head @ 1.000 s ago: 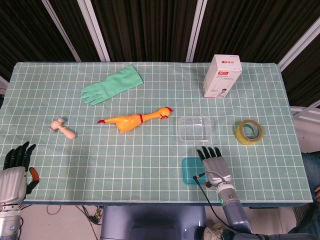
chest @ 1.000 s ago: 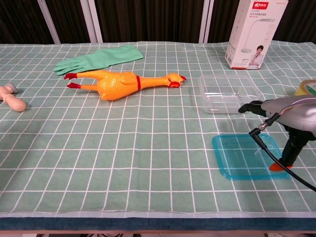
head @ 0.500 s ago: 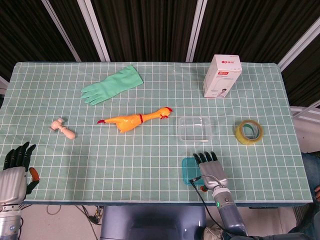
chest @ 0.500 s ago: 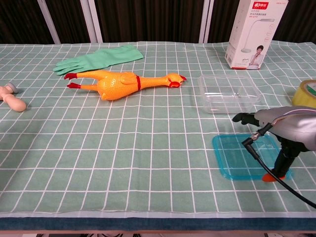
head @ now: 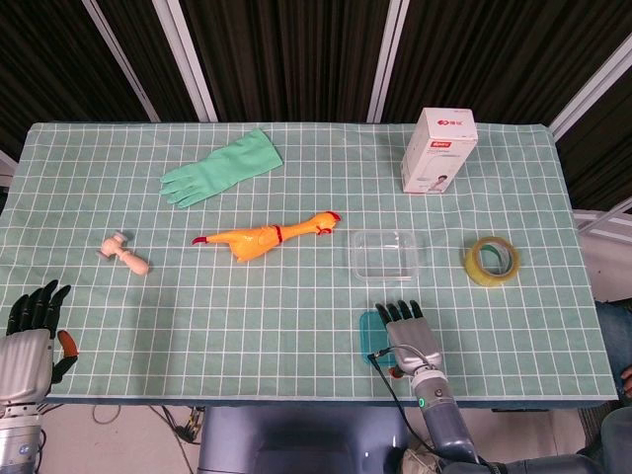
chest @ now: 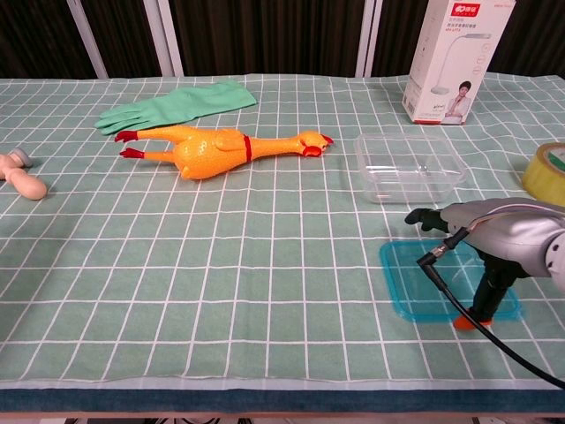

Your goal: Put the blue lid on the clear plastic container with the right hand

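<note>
Right hand (chest: pixel 494 243): hovers flat over the blue lid (chest: pixel 424 283), fingers stretched toward 12 o'clock and slightly apart, holding nothing; an orange-tipped thumb points down to the lid's near edge, contact unclear.
Lid: flat on the bench (head: pixel 247 316) at the near edge, just at 6 o'clock of the clear container (head: pixel 385 254), apart from it.
Container: open, upright, empty as far as can be seen.
Left hand (head: pixel 30 331): idle at the bench's near-left corner, fingers spread, empty.
Risk: the lid is thin and lies flush on the cloth, so fingers may slide over it or push it toward 6 o'clock and off the bench.
Second risk: a low reach toward 12 o'clock could knock the light container away.
Bystanders: rubber chicken (head: pixel 265 237) at 10 o'clock and tape roll (head: pixel 492 260) at 2 o'clock, both well clear.
</note>
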`<move>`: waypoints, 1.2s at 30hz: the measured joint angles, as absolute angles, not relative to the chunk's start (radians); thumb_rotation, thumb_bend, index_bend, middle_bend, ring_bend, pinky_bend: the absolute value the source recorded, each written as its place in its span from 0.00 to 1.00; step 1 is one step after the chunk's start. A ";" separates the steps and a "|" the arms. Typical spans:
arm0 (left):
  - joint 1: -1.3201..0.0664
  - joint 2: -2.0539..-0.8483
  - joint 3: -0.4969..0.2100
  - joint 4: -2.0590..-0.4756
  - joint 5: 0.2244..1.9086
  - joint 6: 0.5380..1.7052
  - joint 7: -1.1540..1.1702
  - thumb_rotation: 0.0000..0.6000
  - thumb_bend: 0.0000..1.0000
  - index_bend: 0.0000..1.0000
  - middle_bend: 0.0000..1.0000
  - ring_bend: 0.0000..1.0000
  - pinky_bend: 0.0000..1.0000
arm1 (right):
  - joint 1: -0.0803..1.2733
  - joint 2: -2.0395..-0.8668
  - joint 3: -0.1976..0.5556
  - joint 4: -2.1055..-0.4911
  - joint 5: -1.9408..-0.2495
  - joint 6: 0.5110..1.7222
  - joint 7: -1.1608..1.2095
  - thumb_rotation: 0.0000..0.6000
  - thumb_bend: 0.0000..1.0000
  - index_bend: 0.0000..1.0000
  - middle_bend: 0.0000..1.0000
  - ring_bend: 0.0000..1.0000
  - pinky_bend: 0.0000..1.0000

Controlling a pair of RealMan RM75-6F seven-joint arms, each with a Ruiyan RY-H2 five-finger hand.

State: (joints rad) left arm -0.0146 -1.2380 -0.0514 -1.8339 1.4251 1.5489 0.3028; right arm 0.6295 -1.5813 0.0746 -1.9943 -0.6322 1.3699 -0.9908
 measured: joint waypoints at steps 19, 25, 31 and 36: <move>-0.016 -1.238 -0.053 -1.834 1.418 1.550 0.307 1.00 0.80 0.09 0.00 0.00 0.00 | 0.642 -1.580 0.069 -1.964 -0.611 1.356 -0.966 1.00 0.12 0.00 0.15 0.00 0.00; -0.016 -1.239 -0.053 -1.833 1.417 1.550 0.309 1.00 0.80 0.09 0.00 0.00 0.00 | 0.644 -1.579 0.065 -1.958 -0.610 1.354 -0.958 1.00 0.12 0.00 0.17 0.00 0.00; -0.017 -1.238 -0.053 -1.834 1.417 1.551 0.308 1.00 0.80 0.09 0.00 0.00 0.00 | 0.647 -1.579 0.060 -1.959 -0.613 1.356 -0.957 1.00 0.12 0.00 0.17 0.00 0.00; -0.017 -1.238 -0.052 -1.833 1.416 1.550 0.309 1.00 0.80 0.09 0.00 0.00 0.00 | 0.647 -1.580 0.055 -1.960 -0.617 1.359 -0.954 1.00 0.12 0.00 0.17 0.00 0.00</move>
State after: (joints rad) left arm -0.0170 -1.2383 -0.0524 -1.8333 1.4157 1.5500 0.3093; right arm 0.6470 -1.5796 0.0553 -1.9597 -0.6170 1.3591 -0.9539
